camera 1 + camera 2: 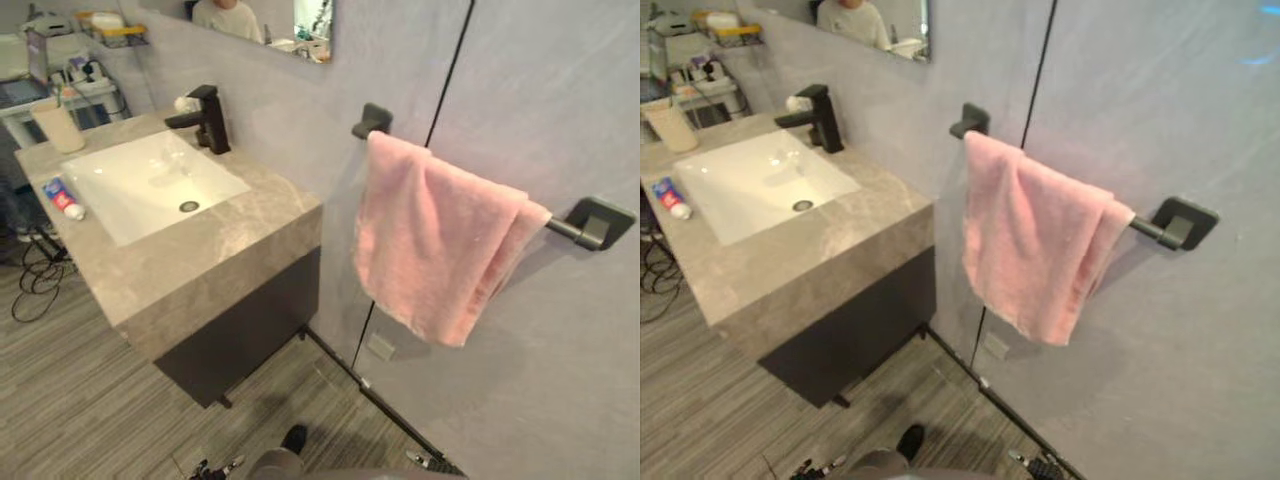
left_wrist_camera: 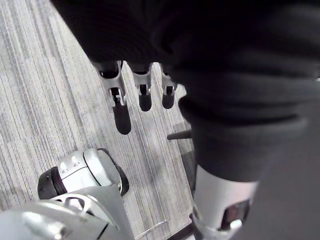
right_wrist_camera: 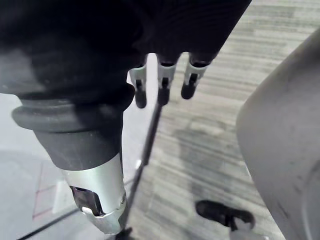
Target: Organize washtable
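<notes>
The grey stone washtable (image 1: 205, 255) stands at the left, with a white sink (image 1: 140, 185) set in it and a black faucet (image 1: 207, 118) at its back. A red, white and blue toothpaste tube (image 1: 62, 197) lies on the counter left of the sink. A cream cup (image 1: 58, 126) stands at the back left corner. A pink towel (image 1: 432, 238) hangs folded over a black wall bar (image 1: 590, 222) to the right of the table. My left hand (image 2: 144, 91) hangs over the floor with straight fingers, holding nothing. My right hand (image 3: 163, 86) also hangs low and open, near the wall's foot.
A dark cabinet (image 1: 245, 330) sits under the counter. A mirror (image 1: 265, 22) above it reflects a person. A cart with small items (image 1: 75, 70) stands at the back left, with cables on the striped floor (image 1: 60, 400). A small white object (image 1: 185, 103) rests by the faucet.
</notes>
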